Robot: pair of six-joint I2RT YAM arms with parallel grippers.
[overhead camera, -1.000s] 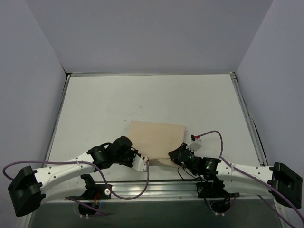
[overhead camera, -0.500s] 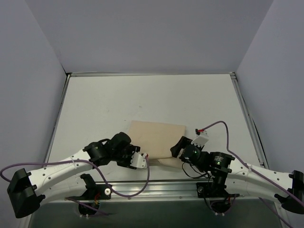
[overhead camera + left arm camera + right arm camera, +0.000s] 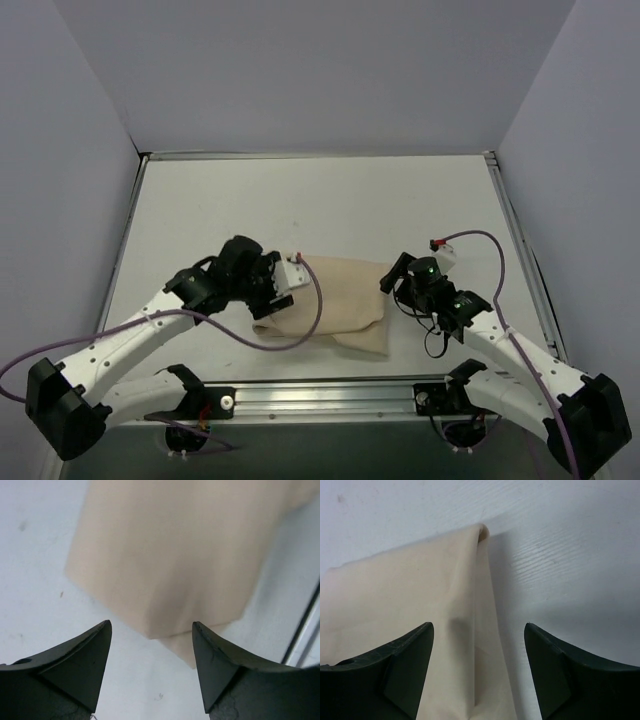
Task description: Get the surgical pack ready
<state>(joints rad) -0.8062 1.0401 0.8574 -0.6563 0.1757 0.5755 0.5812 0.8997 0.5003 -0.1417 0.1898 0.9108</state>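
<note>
The surgical pack is a folded beige bundle (image 3: pixel 335 300) lying flat on the white table (image 3: pixel 300 205); its contents are hidden inside the cloth. My left gripper (image 3: pixel 278 298) is at the bundle's left end, open and empty. In the left wrist view the bundle (image 3: pixel 170 555) lies just beyond the left gripper (image 3: pixel 150 627), with its corner between the fingertips (image 3: pixel 102 632). My right gripper (image 3: pixel 390 278) hovers open over the bundle's right edge. In the right wrist view a cloth fold (image 3: pixel 410 610) runs under the right gripper (image 3: pixel 477 626), untouched.
A metal rail (image 3: pixel 330 385) runs along the near table edge, just in front of the bundle. Grey walls (image 3: pixel 90 200) enclose the table on the left, back and right. Purple cables (image 3: pixel 310 300) loop from both wrists.
Both grippers have opened and let go of the cloth. They lifted away from the bundle's near edge and moved out to its left and right ends.
</note>
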